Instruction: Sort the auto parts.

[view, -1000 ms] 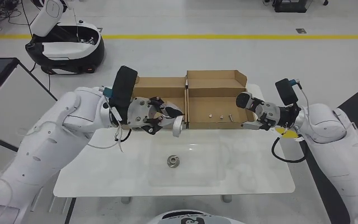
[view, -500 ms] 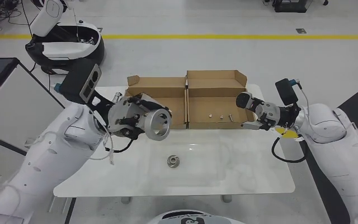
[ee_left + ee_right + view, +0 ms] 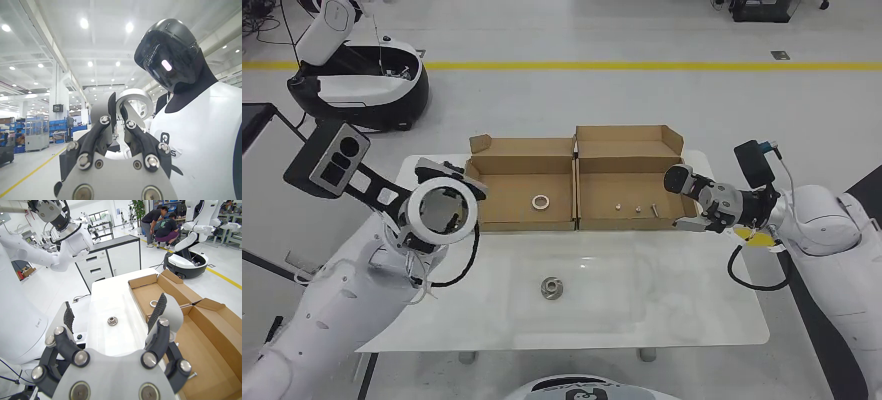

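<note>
The table (image 3: 692,300) carries 2 cardboard boxes. My left gripper (image 3: 118,108) clamps a large metal ring (image 3: 143,98) near the left box (image 3: 507,195). My right gripper (image 3: 114,308) stands open at the right box (image 3: 612,190). A flanged hub (image 3: 551,289) lies on the table, and a small ring (image 3: 540,202) lies in the left box.

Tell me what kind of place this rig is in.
Likely a robotics test hall or factory floor: another wheeled robot parked beyond the table, a yellow floor line, and racks of blue bins.
</note>
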